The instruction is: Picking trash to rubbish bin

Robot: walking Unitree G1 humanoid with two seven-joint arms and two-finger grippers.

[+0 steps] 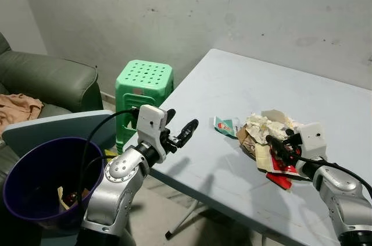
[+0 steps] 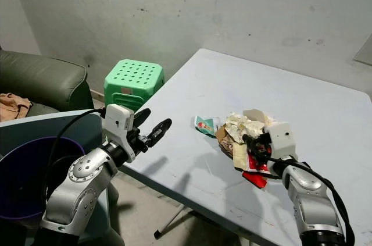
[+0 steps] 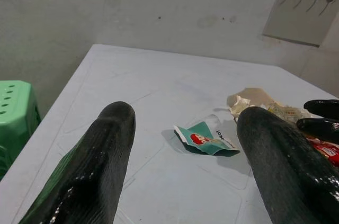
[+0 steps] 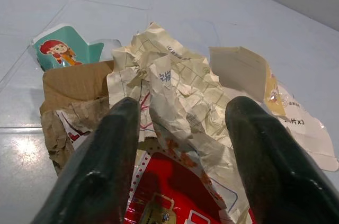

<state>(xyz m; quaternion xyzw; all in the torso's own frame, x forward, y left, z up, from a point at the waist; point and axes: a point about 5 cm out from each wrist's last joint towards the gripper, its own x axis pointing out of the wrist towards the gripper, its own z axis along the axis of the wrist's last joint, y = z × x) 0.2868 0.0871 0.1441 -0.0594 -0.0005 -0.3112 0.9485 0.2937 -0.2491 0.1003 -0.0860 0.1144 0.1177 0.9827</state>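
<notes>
Right wrist view: reaching with right gripper (image 4: 177, 144), fingers spread over crumpled paper (image 4: 180, 97); next, probably lowering and pinching. Left gripper (image 1: 179, 124) hovering spread.

The purple rubbish bin (image 1: 35, 170) is cut off at the lower left edge — the scraps inside it are too dim to identify. The red wrapper (image 4: 175, 192) runs off the bottom edge.

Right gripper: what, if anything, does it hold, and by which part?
Nothing is held. The right gripper has its fingers open, either side of the crumpled paper on the trash pile.
</notes>
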